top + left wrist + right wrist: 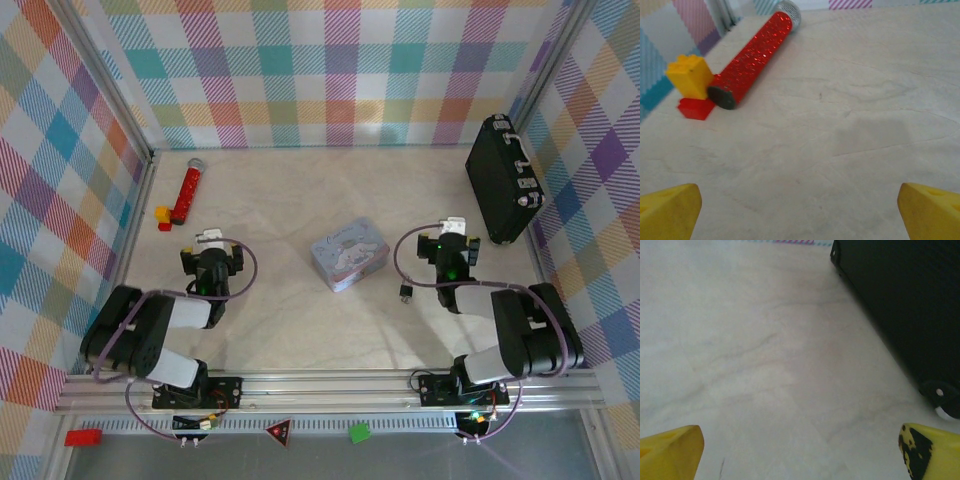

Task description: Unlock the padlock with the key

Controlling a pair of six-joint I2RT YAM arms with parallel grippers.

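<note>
**Both hands empty, padlock lying loose, unlock not confirmed**

Right hand (800, 455): yellow fingertips (670, 452) sit at the far corners of its wrist view, spread wide, with nothing between them but bare surface (300, 330). Black briefcase (900, 305) is just ahead of it on the right, not touched.

Left hand (800, 212): same story, wide open and holding nothing. It faces the red microphone toy (752, 57), with the yellow brick (690, 75) and red brick (695, 107) at the toy's near end. All of these are well apart from the hand.

From the top view, the padlock (407, 292) is a tiny dark lump on the surface. It lies just beside the right arm on its inner side, between that arm and the pale blue tin (348, 253). It is nearer the bases than the right hand, so the hand points away from it. No hand touches it.

The key can't be picked out. It may be in or against the padlock, but it's too small to tell. The shackle is also too small to read as open or closed.

Judgement: nothing is gripped, so no step is in hand. If the lock is not yet open, everything is left: find and pick up the key, steady the padlock, insert, turn. If it is open, only a check is left.
</note>
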